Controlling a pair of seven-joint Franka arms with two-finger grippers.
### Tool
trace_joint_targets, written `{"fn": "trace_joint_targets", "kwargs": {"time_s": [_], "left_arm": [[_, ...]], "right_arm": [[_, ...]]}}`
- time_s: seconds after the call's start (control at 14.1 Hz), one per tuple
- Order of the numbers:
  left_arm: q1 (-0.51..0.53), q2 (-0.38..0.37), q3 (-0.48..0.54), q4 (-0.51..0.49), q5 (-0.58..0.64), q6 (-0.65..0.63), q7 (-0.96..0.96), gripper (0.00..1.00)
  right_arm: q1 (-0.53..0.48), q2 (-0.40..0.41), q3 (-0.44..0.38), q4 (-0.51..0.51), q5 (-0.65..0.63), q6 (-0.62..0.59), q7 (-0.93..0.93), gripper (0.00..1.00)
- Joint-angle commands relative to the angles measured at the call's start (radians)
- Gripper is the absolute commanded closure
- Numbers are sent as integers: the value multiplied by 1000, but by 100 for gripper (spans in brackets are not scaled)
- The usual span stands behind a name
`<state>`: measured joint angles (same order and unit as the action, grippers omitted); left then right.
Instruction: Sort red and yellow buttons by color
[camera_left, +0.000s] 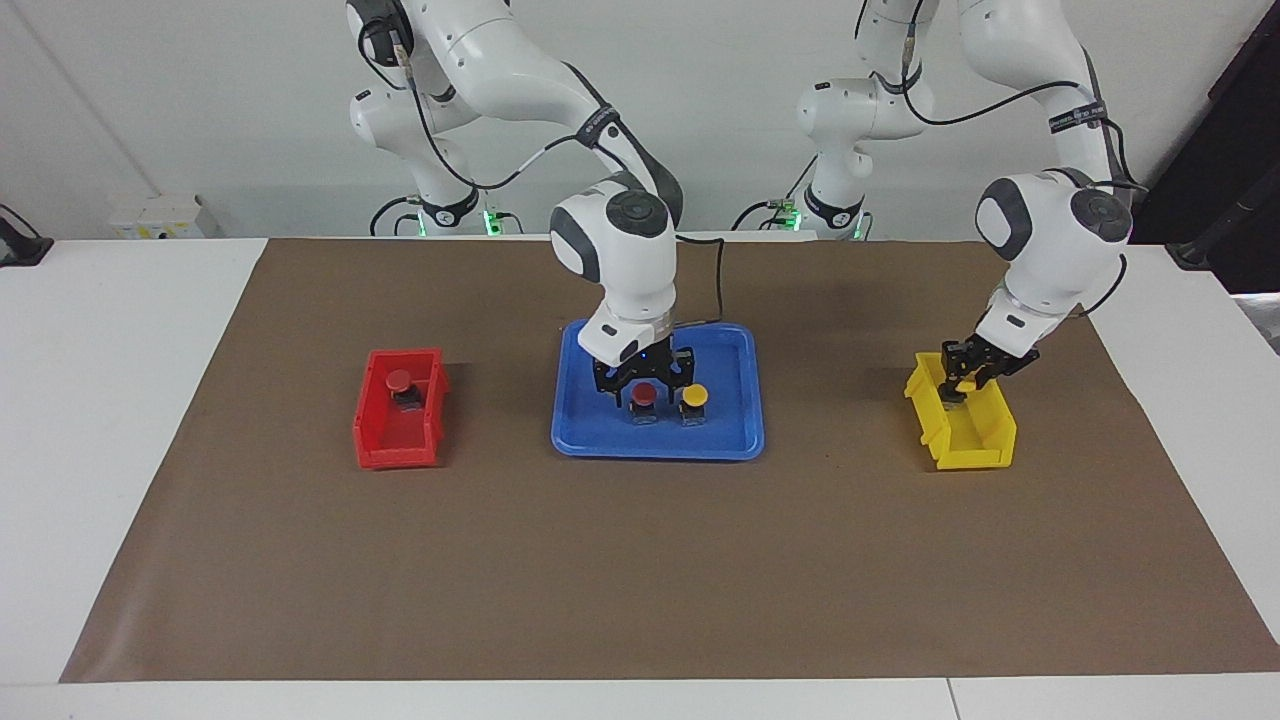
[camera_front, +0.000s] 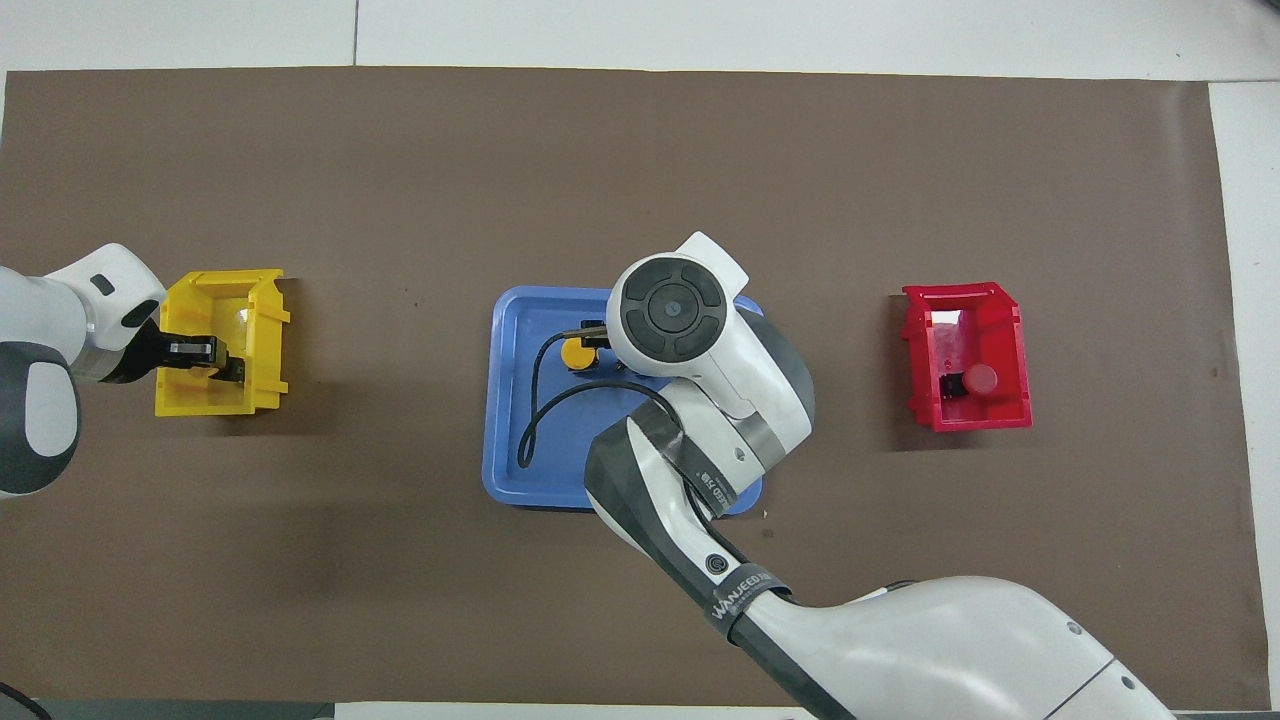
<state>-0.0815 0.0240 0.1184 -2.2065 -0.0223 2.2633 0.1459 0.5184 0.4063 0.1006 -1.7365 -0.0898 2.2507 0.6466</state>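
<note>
Right claw spread over red button in blue tray

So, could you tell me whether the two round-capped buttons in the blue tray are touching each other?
Apart. The facing view shows a strip of blue plastic tray between the red-capped button and the yellow-capped button.

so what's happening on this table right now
Two robot arms are sorting buttons by colour. The right gripper is open over the red button on the blue tray, which stands beside a yellow button. The left gripper is down at the yellow bin, holding a yellow-capped button. One red-capped button already sits in the red bin.
</note>
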Motion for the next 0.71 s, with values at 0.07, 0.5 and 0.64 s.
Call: {"fn": "trace_joint_targets", "kwargs": {"time_s": [0.07, 0.5, 0.64], "left_arm": [[14, -6, -8, -13, 12, 30, 9, 32], [11, 13, -8, 274, 13, -294, 4, 5], [-10, 7, -13, 400, 19, -417, -14, 0]], "right_arm": [[-3, -30, 4, -77, -15, 53, 21, 21], [14, -33, 4, -78, -13, 41, 21, 31], [12, -33, 4, -78, -13, 35, 19, 45]]}}
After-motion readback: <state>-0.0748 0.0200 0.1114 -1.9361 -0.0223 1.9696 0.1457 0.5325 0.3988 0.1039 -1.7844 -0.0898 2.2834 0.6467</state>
